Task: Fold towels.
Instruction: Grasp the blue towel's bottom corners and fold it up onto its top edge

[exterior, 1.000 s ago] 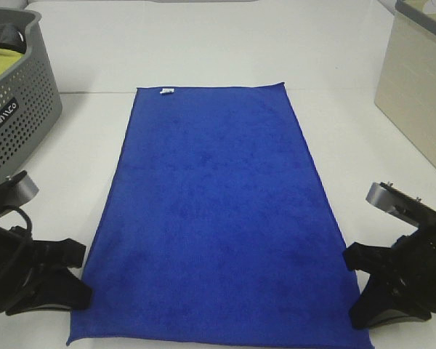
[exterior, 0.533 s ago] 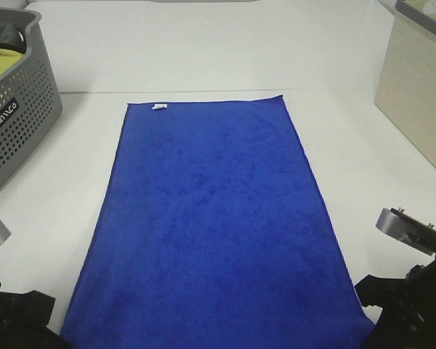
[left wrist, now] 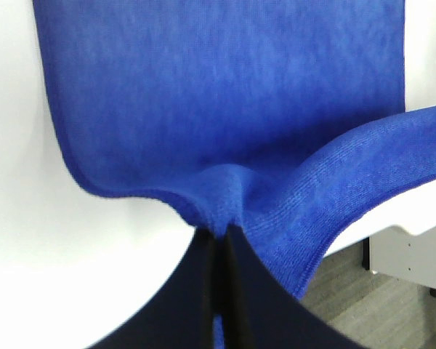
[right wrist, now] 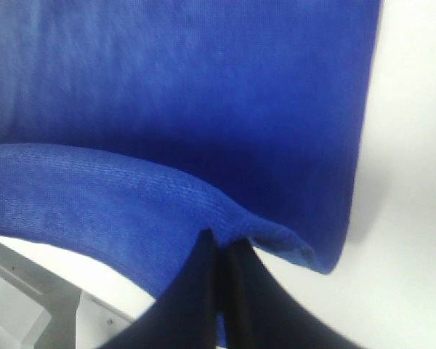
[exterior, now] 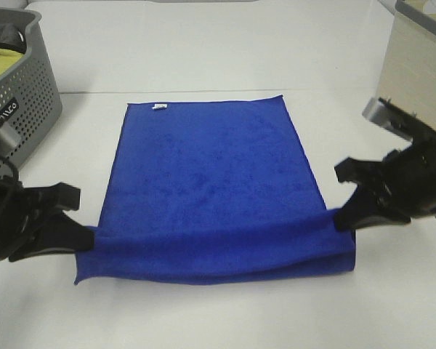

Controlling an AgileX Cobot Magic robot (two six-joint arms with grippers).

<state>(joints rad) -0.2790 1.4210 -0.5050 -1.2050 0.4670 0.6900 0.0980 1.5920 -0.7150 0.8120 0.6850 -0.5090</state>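
The royal-blue towel (exterior: 214,182) lies on the white table with its small white tag (exterior: 160,107) at the far short edge. Its near short edge is lifted and carried over the rest, forming a raised fold across the front. My left gripper (exterior: 86,236) is shut on the near left corner; the left wrist view shows the towel (left wrist: 225,109) pinched between the closed fingers (left wrist: 236,291). My right gripper (exterior: 339,220) is shut on the near right corner; in the right wrist view the towel (right wrist: 182,94) is pinched between its closed fingers (right wrist: 196,291).
A grey perforated basket (exterior: 18,109) holding a yellow-green cloth (exterior: 3,65) stands at the far left. A beige box (exterior: 418,80) stands at the far right. White table (exterior: 203,51) surface surrounds the towel.
Both grippers have lifted the towel's near corners and carried them away from the front edge over the towel. The towel had first been dragged toward the front.
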